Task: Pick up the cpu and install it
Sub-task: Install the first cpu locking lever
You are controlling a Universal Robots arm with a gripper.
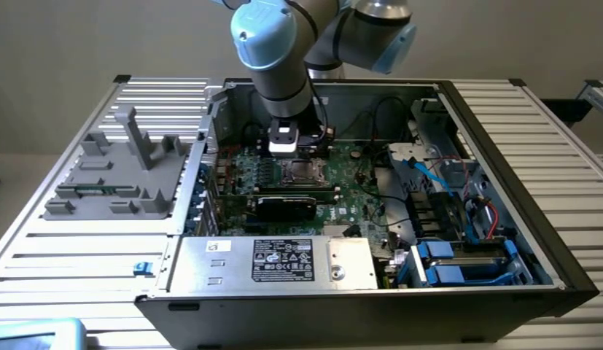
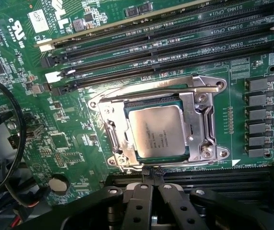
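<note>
The hand [image 2: 152, 178], fingers pressed together and empty, is hovering just beside the socket [image 2: 201, 112] where the cpu [image 2: 155, 129] is lying flat.

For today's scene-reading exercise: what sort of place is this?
Probably a robotics test bench for computer assembly: an open computer case on a slatted metal table, a grey parts fixture, the cpu in its socket.

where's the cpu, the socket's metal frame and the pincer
cpu [image 2: 156, 132], wrist view, middle of its silver top
socket's metal frame [image 2: 197, 125], wrist view, plate beside the chip
pincer [image 2: 151, 173], wrist view, where its shut black fingertips meet
</note>
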